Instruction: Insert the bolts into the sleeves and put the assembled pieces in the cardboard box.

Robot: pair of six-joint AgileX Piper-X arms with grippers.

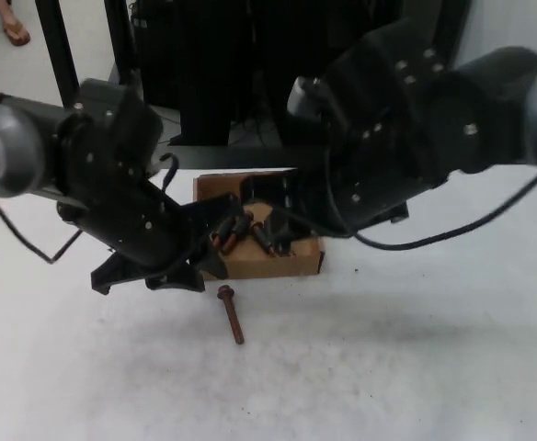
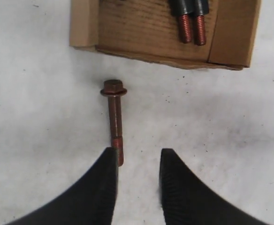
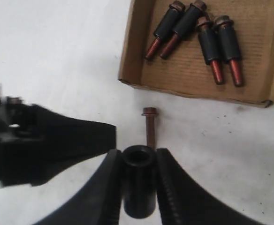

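One copper-red flanged bolt [image 2: 114,117] lies bare beside the cardboard box [image 2: 83,26].

Four assembled pieces [image 3: 207,45] lie in the one cardboard box [image 3: 128,47] beyond the right gripper [image 3: 138,155]; one loose bolt [image 3: 150,127] lies just ahead of it, and one bare sleeve [image 3: 138,187] sits clamped in it

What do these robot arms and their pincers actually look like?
The left arm and right arm are black housings dotted with small pale screws, with grey joint sections and thin black cables trailing off. The left gripper and right gripper each have two black tapering fingers, finely ribbed inside.
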